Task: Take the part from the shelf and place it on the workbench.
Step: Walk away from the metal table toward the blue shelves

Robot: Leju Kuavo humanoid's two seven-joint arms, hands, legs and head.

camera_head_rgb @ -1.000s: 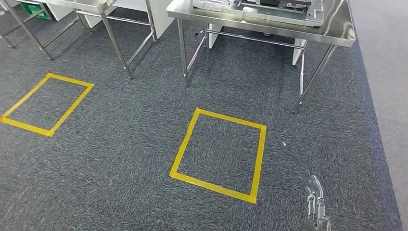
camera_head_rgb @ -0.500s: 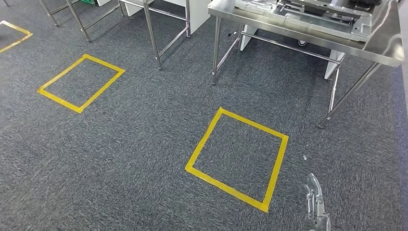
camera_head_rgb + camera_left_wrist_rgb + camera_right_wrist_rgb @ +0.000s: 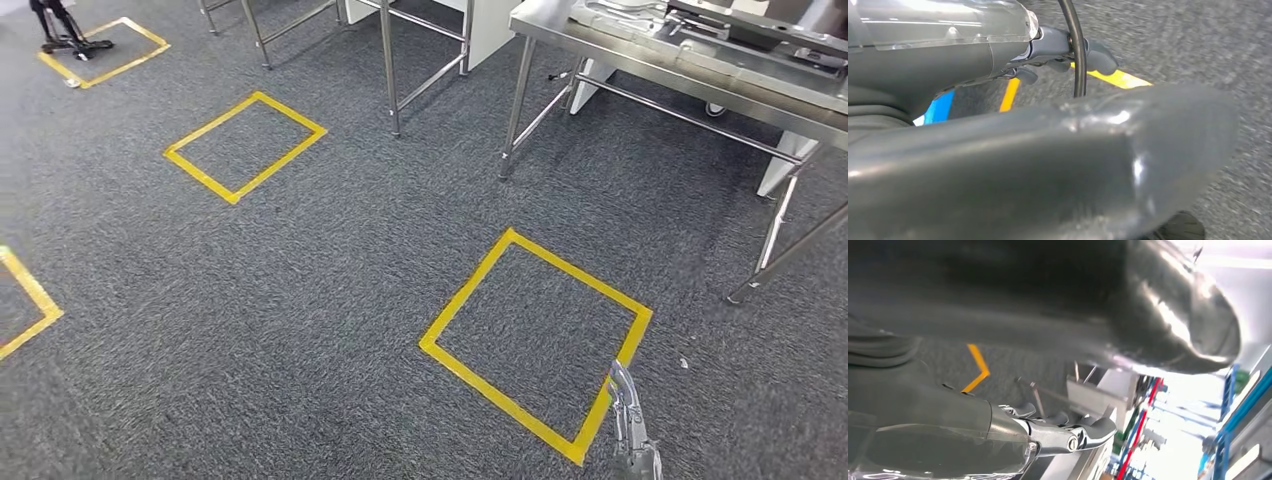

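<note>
Part to be fetched: I cannot pick it out for certain; it is in neither hand, and no shelf is visible to carry it. The steel workbench [image 3: 690, 70] in the upper right of the head view bears a grey tray of metal pieces [image 3: 720, 25], but whether these have to do with the task I cannot tell.

The left arm hangs at the robot's side and the right forearm is held out forward, which looks like a walking or turning posture, not a reach. The right hand [image 3: 628, 425] is at the lower right of the head view, over the near corner of the closest yellow tape square [image 3: 535, 345]; its fingers [image 3: 618, 385] point loosely forward, slightly apart, grasping nothing. In the right wrist view that hand [image 3: 1058, 432] shows gently curled fingers with a gap beneath the thumb. The left hand [image 3: 1063, 50] likewise carries nothing in its wrist view, its dark fingers [image 3: 1100, 57] lightly bent over the carpet.

Against the head view of half a second ago, the whole scene has slid toward the right: the workbench sits further into the corner, a second tape square [image 3: 245, 145] has shifted toward centre, and more squares appear at the upper left [image 3: 100, 50] and left edge [image 3: 25, 300]. That is the camera swinging leftward, likely the robot turning to look for the shelf, not the things moving
</note>
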